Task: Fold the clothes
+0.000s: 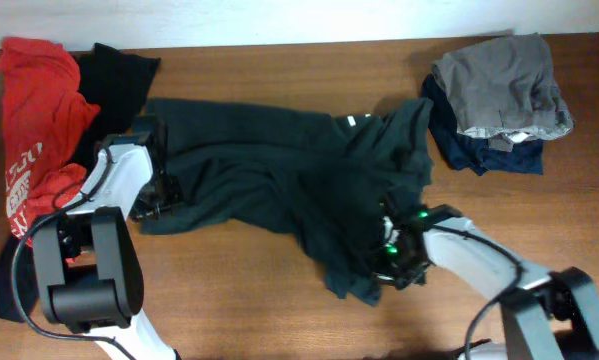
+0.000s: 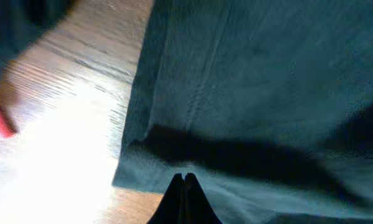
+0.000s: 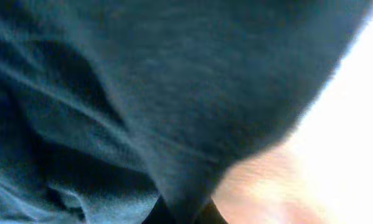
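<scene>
**Bench [image 1: 249, 300] stock, left to right**

1. Red shirt [image 1: 37, 120]: far left, crumpled, white print showing. Unfolded, and judged to be waiting its turn.
2. Black garment [image 1: 119, 72]: far left, touching the red shirt's right side, also loose and unfolded.
3. Left tool [image 2: 184, 179]: fingers pressed together at the left hem of the shirt [image 1: 279, 165]. Whether cloth is caught between them cannot be told. It is probably placed there to anchor or draw out that edge.
4. Shirt: large and dark, across the middle of the bench. The left half lies fairly flat, while the right half is rumpled and heaped, trailing toward the near side. Not yet flat enough to fold.
5. Right tool [image 1: 391, 252]: pinching a bunched fold at the shirt's near-right end. The grip is judged to be for pulling the heap out flat against the left end.
6. Grey garment [image 1: 499, 85]: far right, folded, resting on item 7.
7. Navy garment [image 1: 484, 152]: folded beneath the grey. The stack is judged finished and sits clear of the tools.
</scene>
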Controlling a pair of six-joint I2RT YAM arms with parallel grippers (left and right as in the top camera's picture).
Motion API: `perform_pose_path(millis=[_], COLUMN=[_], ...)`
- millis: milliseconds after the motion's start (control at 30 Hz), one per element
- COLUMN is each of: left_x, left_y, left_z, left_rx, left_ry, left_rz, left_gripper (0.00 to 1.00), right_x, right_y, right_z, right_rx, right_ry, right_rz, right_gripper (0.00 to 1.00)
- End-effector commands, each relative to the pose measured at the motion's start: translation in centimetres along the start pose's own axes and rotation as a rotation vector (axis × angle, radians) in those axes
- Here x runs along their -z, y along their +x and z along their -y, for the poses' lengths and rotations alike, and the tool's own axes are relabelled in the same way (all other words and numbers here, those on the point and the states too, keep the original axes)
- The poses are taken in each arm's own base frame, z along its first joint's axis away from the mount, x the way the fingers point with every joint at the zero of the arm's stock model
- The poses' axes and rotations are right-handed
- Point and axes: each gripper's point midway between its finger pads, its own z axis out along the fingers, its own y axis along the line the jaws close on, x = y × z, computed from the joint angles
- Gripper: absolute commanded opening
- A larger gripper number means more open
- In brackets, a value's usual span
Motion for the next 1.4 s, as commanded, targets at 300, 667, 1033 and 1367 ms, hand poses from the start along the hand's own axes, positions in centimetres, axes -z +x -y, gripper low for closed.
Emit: perform_pose_path(millis=[300,667,1033,1367], left_x=[3.3,6.6,8.5,8.0], left_y=[-0.5,-2.5,-3.2,-1.1], left_z=[-1.7,-1.9,-2.1,-2.1], left_rx=[-0.083,-0.047,-0.029,-0.054], left_ry=[-0.057,-0.024,-0.005,0.003], left_rz=[0.030,0.186,0.260,0.171], left_gripper=[0.01,0.01,0.01,0.01], right_x=[11.4,15.0,16.0,13.7], right_y=[-2.1,-6.6,-7.9,-2.3], right_z=[2.7,2.1,3.9,3.0], right_rx=[0.021,0.043,0.012,0.027], right_ry=[0.070,0.089,0.094,0.074], right_rz=[0.155,0.362,0.409,0.168], right_gripper=[0.04,0.04,0.78,0.81])
